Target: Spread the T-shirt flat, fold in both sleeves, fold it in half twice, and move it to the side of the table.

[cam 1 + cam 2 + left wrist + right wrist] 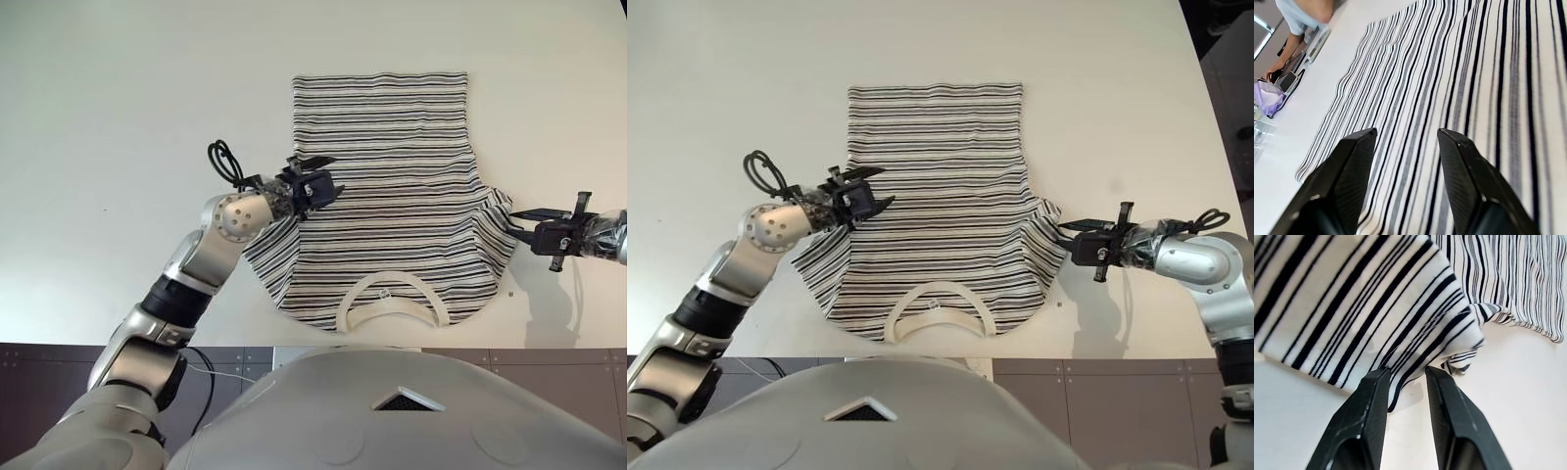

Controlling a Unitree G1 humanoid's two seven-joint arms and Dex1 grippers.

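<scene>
The collar [392, 305] of the striped T-shirt [392, 196] lies nearest the robot, at the table's [118, 98] close edge. The shirt lies face up and mostly flat in the middle of the table.

A bit farther out, the right gripper [1064, 235] sits low, just beside the right sleeve [1048, 217]. Its two fingers have a small gap between them and hold nothing. The sleeve is bunched and wrinkled there, so this looks like the step of spreading the sleeve out flat.

To do it well, the fingers should slide onto the sleeve's outer edge and pinch only the sleeve, not the body cloth under it. Then lift it a little and draw it outward, away from the chest, so the wrinkles come out. Let go only when it lies smooth.

The left gripper [336, 176] hangs over the shirt's left side with its fingers wide apart and nothing in them. It could press down there to stop the shirt from sliding. I cannot tell for sure if the left sleeve is fully spread out yet.

Farthest away, the hem [382, 78] lies straight and neat.
</scene>
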